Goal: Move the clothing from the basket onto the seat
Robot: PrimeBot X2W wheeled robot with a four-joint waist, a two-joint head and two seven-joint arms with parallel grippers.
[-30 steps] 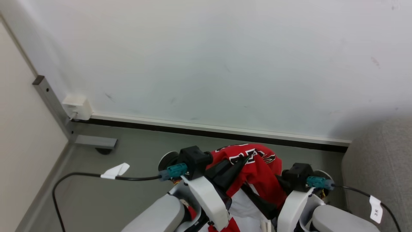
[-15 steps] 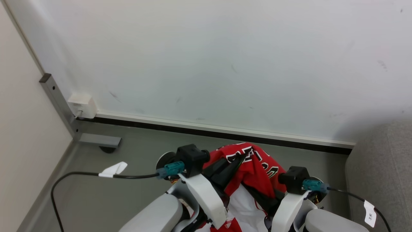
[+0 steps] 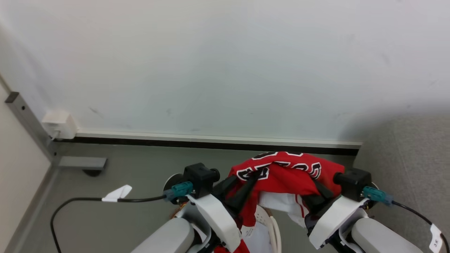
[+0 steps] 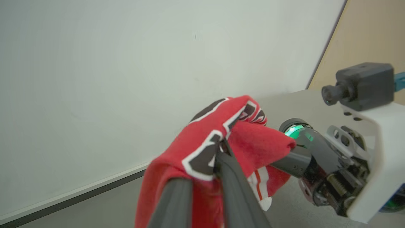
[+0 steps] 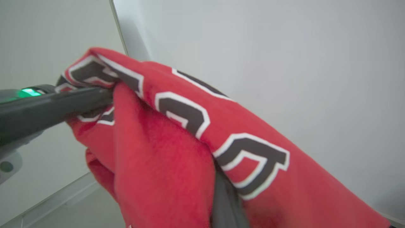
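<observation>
A red jersey, the clothing point(image 3: 286, 174), hangs stretched between my two grippers above the floor. My left gripper point(image 3: 257, 174) is shut on its left end, pinching the black-and-white lettering point(image 4: 202, 158) between both fingers point(image 4: 235, 190). My right gripper point(image 3: 314, 184) is shut on the right end, and the cloth point(image 5: 177, 152) drapes over its fingers point(image 5: 226, 199). In the left wrist view the right gripper point(image 4: 286, 148) enters the cloth from the right. A bit of the white perforated basket point(image 3: 260, 215) shows below the jersey. The grey seat point(image 3: 404, 161) stands at the right.
A white wall point(image 3: 225, 70) with a dark skirting strip point(image 3: 211, 144) stands close ahead. A white wall box point(image 3: 59, 123) and a grey metal foot point(image 3: 82, 162) sit at the left. A black tagged cable point(image 3: 88, 199) runs over the grey floor.
My right gripper has shut on the jersey and drawn it out to the right, so the cloth now spans both grippers. The head camera has turned towards the seat.
</observation>
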